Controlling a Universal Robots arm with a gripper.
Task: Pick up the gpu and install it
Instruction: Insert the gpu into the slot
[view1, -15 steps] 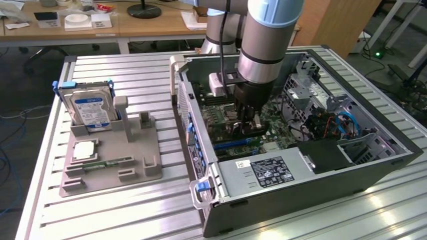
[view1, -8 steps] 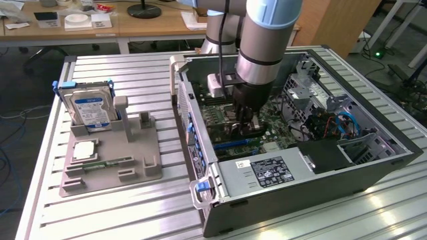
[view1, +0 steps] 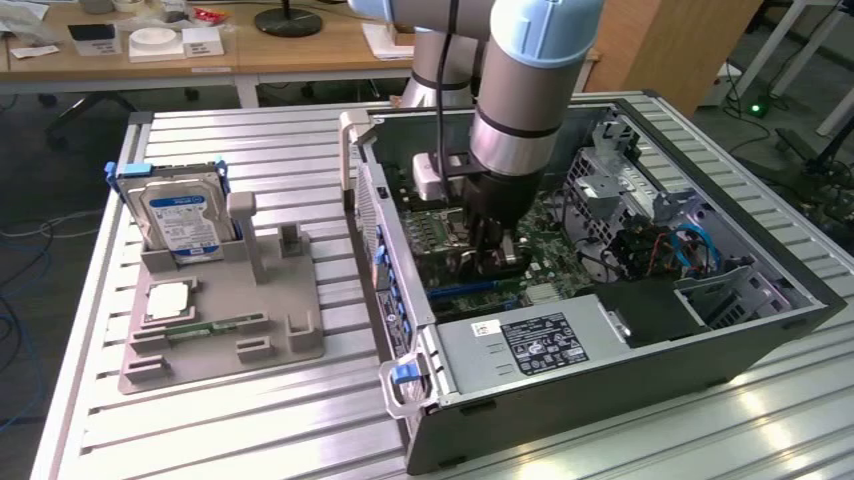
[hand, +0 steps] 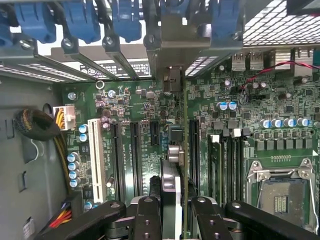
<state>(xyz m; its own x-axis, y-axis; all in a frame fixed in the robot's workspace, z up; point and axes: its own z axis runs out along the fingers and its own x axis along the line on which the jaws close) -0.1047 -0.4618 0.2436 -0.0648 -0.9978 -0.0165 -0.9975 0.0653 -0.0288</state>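
My gripper (view1: 489, 243) reaches down into the open computer case (view1: 747, 330), over the motherboard (view1: 561, 250). It is shut on the gpu (view1: 491, 268), which shows there as a dark card below the fingers. In the wrist view the gpu (hand: 172, 180) stands edge-on between my two fingers (hand: 146, 220), its thin green board beside a black cooler. Its silver end bracket (hand: 175, 47) reaches the case's rear slot openings. The card runs along the motherboard's (hand: 140, 100) long black expansion slots (hand: 134, 155). Whether its edge sits in a slot is hidden.
A grey fixture (view1: 267, 345) in the exterior view's left holds a silver hard drive (view1: 180, 225) and a small green RAM stick (view1: 220, 325). Inside the case are the power supply (view1: 534, 345), cable bundles (view1: 667, 250), blue slot latches (hand: 80, 20) and the CPU socket (hand: 280, 195).
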